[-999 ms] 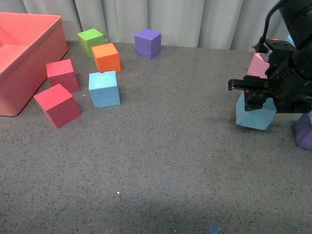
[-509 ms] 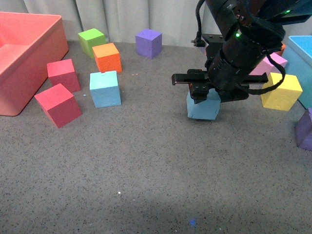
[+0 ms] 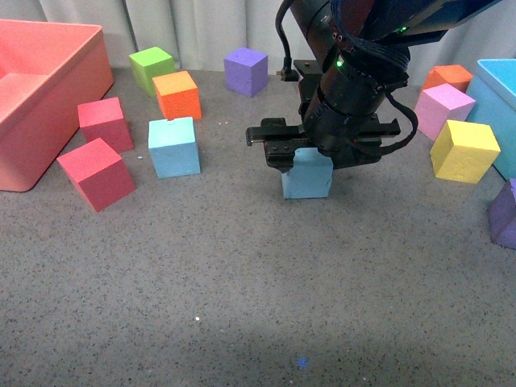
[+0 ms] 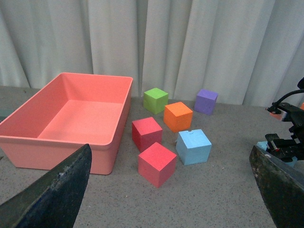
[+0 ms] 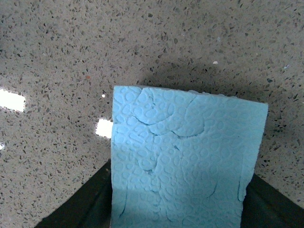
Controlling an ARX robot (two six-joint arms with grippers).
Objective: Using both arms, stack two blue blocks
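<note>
My right gripper point(image 3: 306, 161) is opening around a light blue block point(image 3: 306, 179) on the grey table near the middle; the block fills the right wrist view point(image 5: 185, 161). The second blue block point(image 3: 172, 147) sits on the table to the left, next to the red and orange cubes; it also shows in the left wrist view point(image 4: 193, 147). My left gripper point(image 4: 171, 190) is open and empty, well back from the cubes, its fingers point(image 4: 57, 190) at the picture's sides. The left arm is out of the front view.
A large salmon bin point(image 3: 48, 97) stands at the far left. Two red cubes point(image 3: 95, 172), an orange cube point(image 3: 176, 94), a green cube point(image 3: 150, 68) and a purple cube point(image 3: 244, 70) surround the resting blue block. Yellow point(image 3: 463, 151), pink and purple cubes and a turquoise bin point(image 3: 501, 89) are at the right.
My right arm has carried the blue block from the far right leftward to the middle of the table, toward the other blue block. The resting cubes have not moved.
</note>
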